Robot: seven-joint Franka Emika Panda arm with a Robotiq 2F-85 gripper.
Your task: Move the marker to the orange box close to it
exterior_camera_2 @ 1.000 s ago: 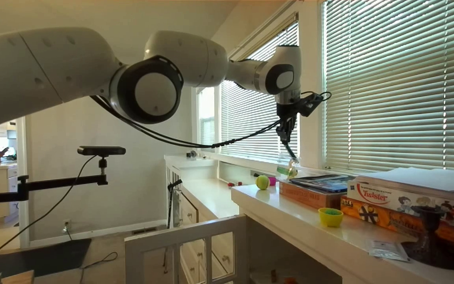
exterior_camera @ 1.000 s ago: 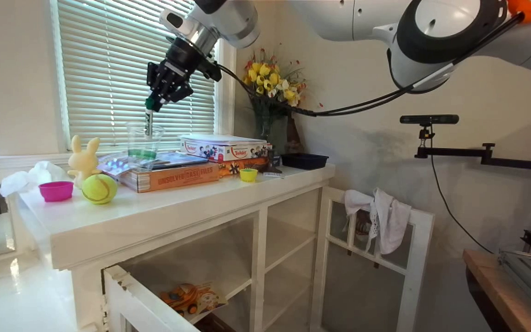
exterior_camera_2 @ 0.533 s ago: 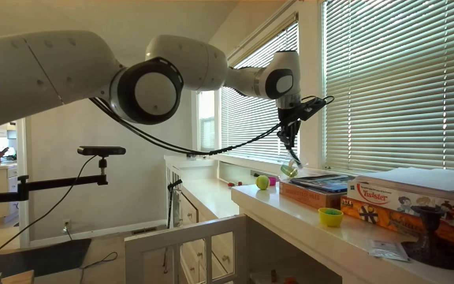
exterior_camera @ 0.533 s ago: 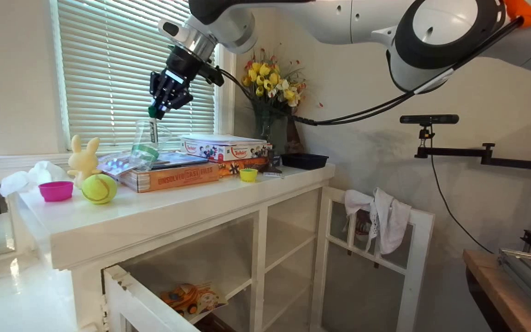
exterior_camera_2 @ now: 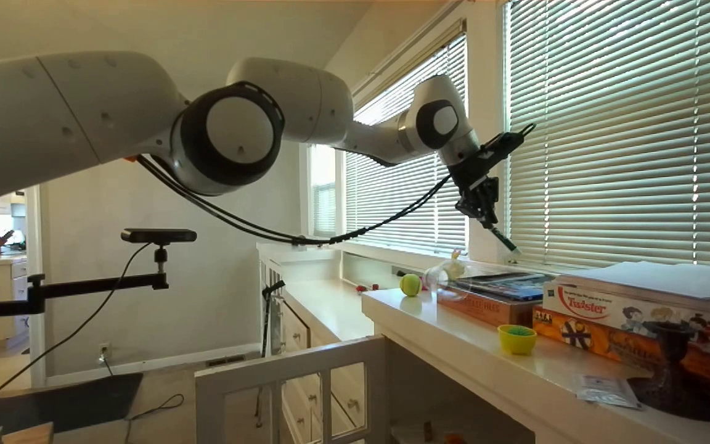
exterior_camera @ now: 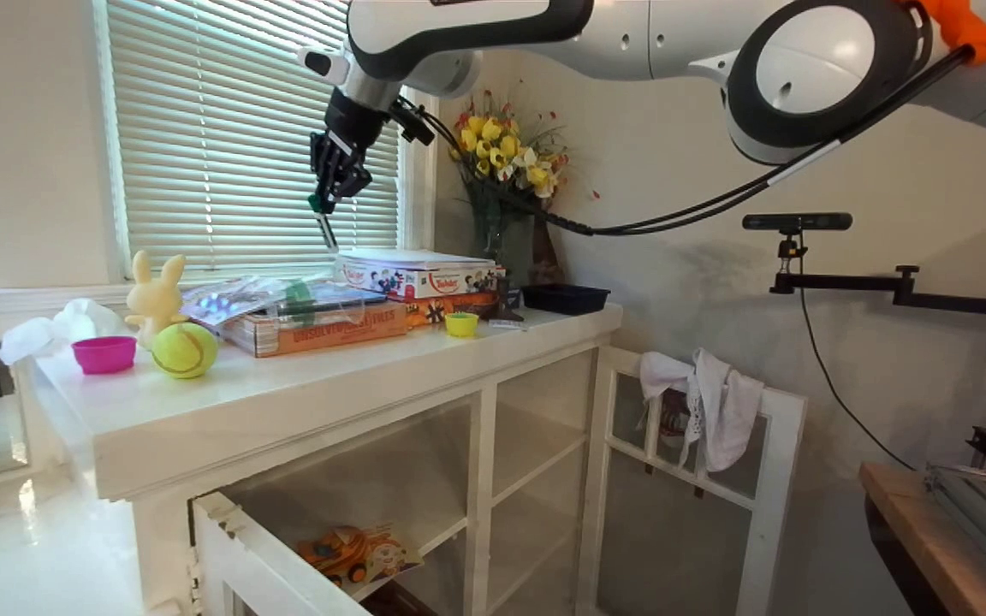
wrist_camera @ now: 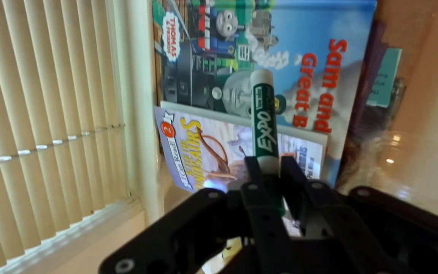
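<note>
Clearly, the gripper [wrist_camera: 273,167] is clenched on a green-and-white marker [wrist_camera: 264,118] lettered "EXPO", pinching it close to its capped end. Seen from the wrist, the marker sits between the two black fingertips [wrist_camera: 252,168]; its dark green cap lies back among the fingers, partly hidden, while most of the barrel reaches out beyond them and finishes in a white end. In both exterior views the marker slants downward from the gripper, its white end lowest and apart from the books.

Beneath, on a white cabinet top [exterior_camera: 151,393], lies a low orange box [exterior_camera: 365,328] with dark lettering along its side. Books are piled on it: the wrist view shows a blue Thomas & Friends book [wrist_camera: 318,24] and a dinosaur book [wrist_camera: 203,146] behind the marker. A clear plastic cup [exterior_camera: 298,301] with a green band is tipped on its side by the books; whether it rests fully on them cannot be told.

In an exterior view, a patterned orange box [exterior_camera_2: 623,348] lies under a white Twister box [exterior_camera_2: 607,305] topped with pale papers [exterior_camera_2: 669,276]. A small yellow bowl [exterior_camera_2: 517,340] stands in front. Toward the far end are a tennis ball [exterior_camera: 185,350], a pink bowl [exterior_camera: 104,355] and a pale rabbit figure [exterior_camera: 157,295].
</note>
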